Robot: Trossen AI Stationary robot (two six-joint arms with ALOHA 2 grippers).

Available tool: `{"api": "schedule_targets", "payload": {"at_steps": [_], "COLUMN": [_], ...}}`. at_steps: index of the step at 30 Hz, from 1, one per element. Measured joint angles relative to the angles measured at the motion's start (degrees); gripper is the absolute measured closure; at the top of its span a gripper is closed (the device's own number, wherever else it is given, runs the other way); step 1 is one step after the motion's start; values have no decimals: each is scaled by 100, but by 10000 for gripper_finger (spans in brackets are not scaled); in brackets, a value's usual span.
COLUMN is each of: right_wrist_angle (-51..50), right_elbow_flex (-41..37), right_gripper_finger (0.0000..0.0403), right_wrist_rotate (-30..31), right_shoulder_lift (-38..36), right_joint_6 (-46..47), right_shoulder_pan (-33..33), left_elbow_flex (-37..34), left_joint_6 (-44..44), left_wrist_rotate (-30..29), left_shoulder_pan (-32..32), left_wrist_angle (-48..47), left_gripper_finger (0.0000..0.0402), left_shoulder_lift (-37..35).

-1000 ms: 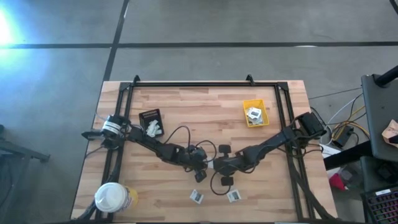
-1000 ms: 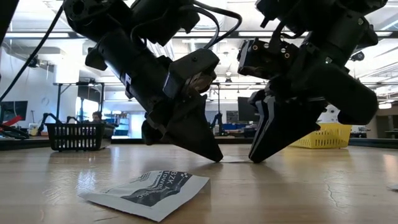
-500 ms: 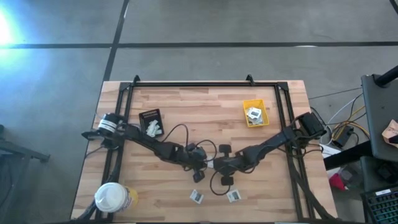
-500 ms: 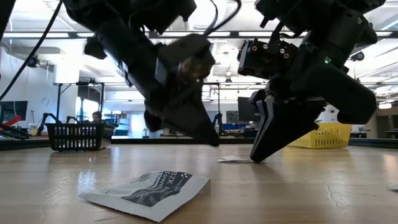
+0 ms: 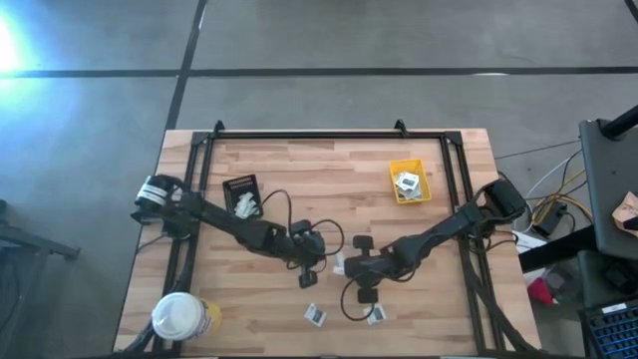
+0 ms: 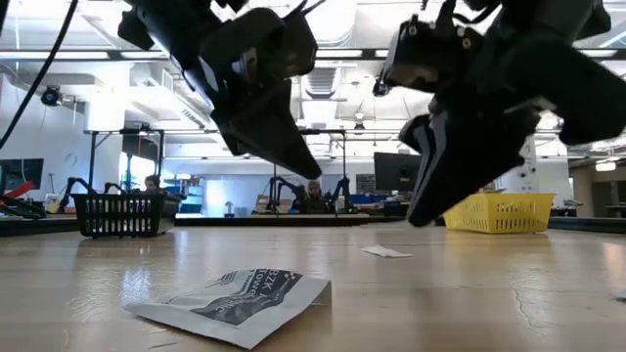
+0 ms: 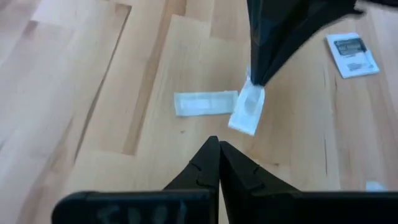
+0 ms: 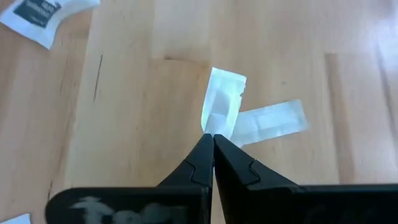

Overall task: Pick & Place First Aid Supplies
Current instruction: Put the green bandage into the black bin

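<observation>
Grippers meet near the middle of the wooden table, both raised off the boards. On the left, the left gripper hangs with its fingers pressed together and nothing between them. To its right, the right gripper is shut on nothing, above two pale strips lying on the wood. From table height, only one flat strip shows between the two grippers, and the other cannot be made out. A square white packet with a dark centre lies closest to that camera, its print partly readable. From above, two such packets sit near the front edge, one clear, the other partly under a cable. More supplies lie in a black tray at the left and in a yellow bin at the right, too small to count. One white-lidded tub stands at the front left corner.
</observation>
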Motion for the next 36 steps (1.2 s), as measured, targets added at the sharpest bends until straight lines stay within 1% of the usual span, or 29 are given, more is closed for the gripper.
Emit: {"api": "schedule_targets", "payload": {"at_steps": [4, 10, 13, 16, 19, 22, 25, 27, 29, 32, 36], "right_wrist_angle": [-69, -518, -613, -614, -625, -629, -642, -637, -693, -764, -935], "right_elbow_flex": [-6, -8, -13, -11, -11, 2, 47, 88, 141, 242, 305], "right_gripper_finger": [395, 395, 395, 395, 395, 394, 394, 394, 394, 394, 395], "right_wrist_rotate": [22, 20, 24, 25, 27, 62, 335, 546, 742, 1043, 1389], "right_shoulder_lift": [-188, -518, -642, -764, -852, -880, -880, -880, -880, -880, -880], "right_joint_6": [72, 257, 287, 286, 280, 77, -303, -540, -796, -1173, -1632], "right_shoulder_pan": [40, 80, 90, 106, 106, 107, 139, 165, 216, 307, 436], "left_elbow_flex": [-1, -2, -2, -2, -2, -2, -2, -2, -2, -4, -4], "left_joint_6": [273, 428, 743, 1006, 1010, 583, -381, -931, -1253, -1593, -1754], "left_wrist_rotate": [-4, -6, -7, -7, -9, -34, -30, 59, 191, 365, 628], "left_shoulder_pan": [0, 17, 17, 17, 17, 35, 90, 120, 141, 166, 177], "left_wrist_angle": [-67, -59, -25, -11, 21, 130, 165, 164, 171, 279, 619], "left_gripper_finger": [392, 392, 390, 374, 341, 298, 260, 242, 232, 228, 227], "left_shoulder_lift": [-66, -68, -68, -68, -68, -68, -68, -68, -68, -68, -68]}}
